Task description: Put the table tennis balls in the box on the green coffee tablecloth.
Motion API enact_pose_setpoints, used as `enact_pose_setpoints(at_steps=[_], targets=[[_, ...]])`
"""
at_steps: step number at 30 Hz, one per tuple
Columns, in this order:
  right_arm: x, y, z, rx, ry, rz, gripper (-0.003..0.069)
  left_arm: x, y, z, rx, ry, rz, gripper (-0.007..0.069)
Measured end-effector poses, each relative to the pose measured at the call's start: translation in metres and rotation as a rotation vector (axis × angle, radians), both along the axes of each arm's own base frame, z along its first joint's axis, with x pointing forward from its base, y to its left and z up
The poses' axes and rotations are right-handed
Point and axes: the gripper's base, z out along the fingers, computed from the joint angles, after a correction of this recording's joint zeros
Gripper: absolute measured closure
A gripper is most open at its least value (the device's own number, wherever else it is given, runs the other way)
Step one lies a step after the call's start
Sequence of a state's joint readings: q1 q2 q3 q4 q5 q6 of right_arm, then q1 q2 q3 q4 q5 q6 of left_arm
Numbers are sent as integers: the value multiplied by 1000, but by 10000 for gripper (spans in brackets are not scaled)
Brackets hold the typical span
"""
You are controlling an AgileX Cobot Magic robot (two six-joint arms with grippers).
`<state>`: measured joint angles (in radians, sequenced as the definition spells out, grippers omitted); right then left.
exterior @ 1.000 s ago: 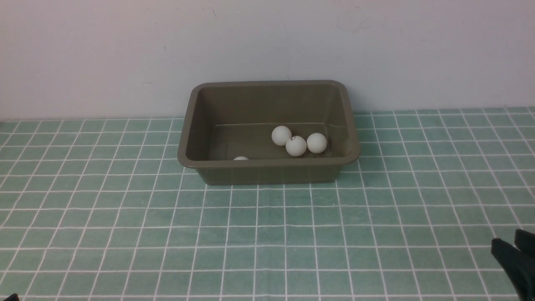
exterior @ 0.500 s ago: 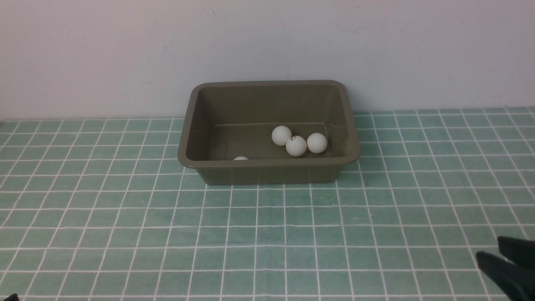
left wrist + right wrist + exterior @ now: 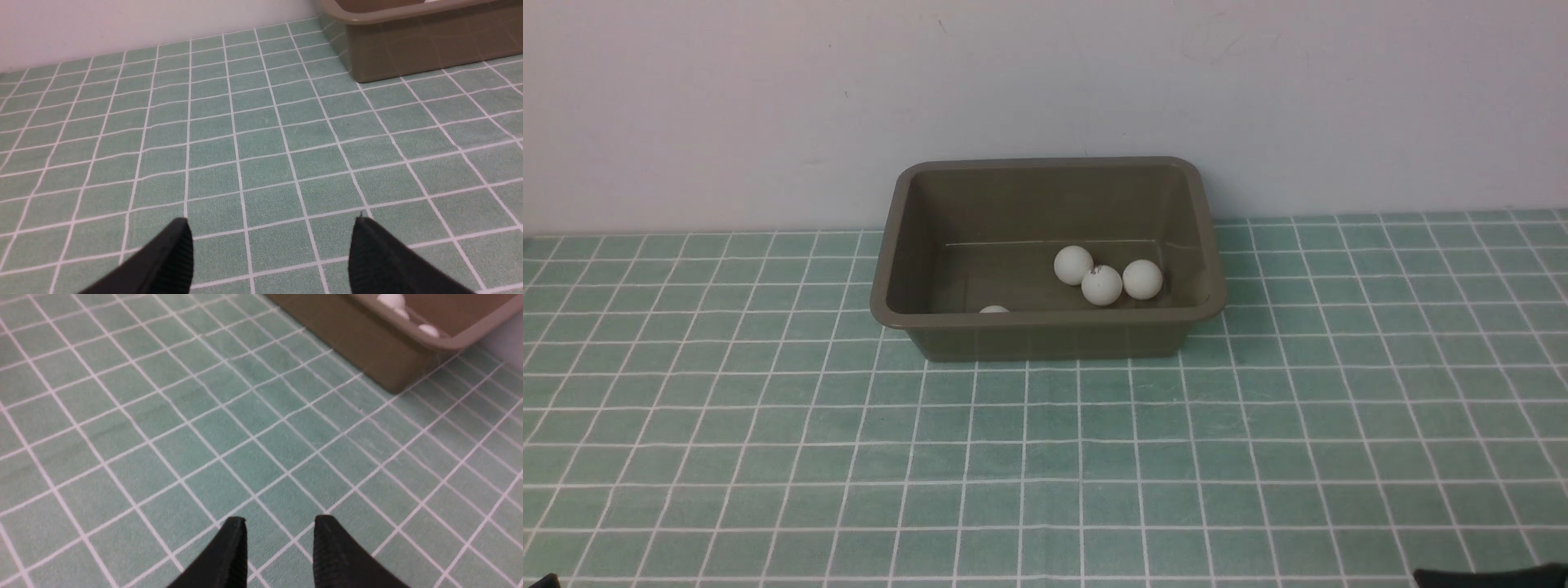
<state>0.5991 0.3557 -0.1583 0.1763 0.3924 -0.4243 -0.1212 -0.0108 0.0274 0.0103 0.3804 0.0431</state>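
Note:
The olive-brown box (image 3: 1045, 331) stands at the back of the green coffee tablecloth (image 3: 1045, 474), near the wall. Three table tennis balls (image 3: 1102, 284) lie touching in its right half. Another ball (image 3: 993, 309) peeks over the near wall. My left gripper (image 3: 269, 222) hovers open above bare cloth, left of the box (image 3: 425, 45). My right gripper (image 3: 280, 520) is partly open and empty, with the box (image 3: 367, 339) and ball tops (image 3: 429, 330) ahead of it. Only a dark sliver of the right gripper (image 3: 1486, 576) shows in the front view.
A pale wall (image 3: 1045, 98) rises right behind the box. A tiny dark corner of the left arm (image 3: 543, 581) shows at the bottom left of the front view. White grid lines cross the cloth on all sides of the box.
My right gripper has drawn back toward me and sunk almost out of the front view's bottom right corner. The balls and the box have not moved.

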Motion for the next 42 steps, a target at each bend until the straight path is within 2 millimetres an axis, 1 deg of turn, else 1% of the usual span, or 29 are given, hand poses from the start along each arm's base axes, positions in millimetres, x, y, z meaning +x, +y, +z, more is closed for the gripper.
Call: enact_pose_setpoints(at_steps=[3, 4, 10, 13, 17, 24, 42], targets=[[-5, -11, -3, 56, -72, -94, 438, 0, 0, 0, 0, 0, 0, 164], [-6, -16, -3, 74, -88, -154, 438, 0, 0, 0, 0, 0, 0, 164], [-12, -33, 2, 139, -181, -394, 438, 0, 0, 0, 0, 0, 0, 164], [-15, -40, -3, 150, -203, -508, 438, 0, 0, 0, 0, 0, 0, 164], [-16, -45, -9, 166, -213, -615, 438, 0, 0, 0, 0, 0, 0, 164], [-14, -46, -36, 147, -115, -647, 438, 0, 0, 0, 0, 0, 0, 164], [-13, -47, -37, 167, -118, -663, 438, 0, 0, 0, -2, 0, 1, 164]])
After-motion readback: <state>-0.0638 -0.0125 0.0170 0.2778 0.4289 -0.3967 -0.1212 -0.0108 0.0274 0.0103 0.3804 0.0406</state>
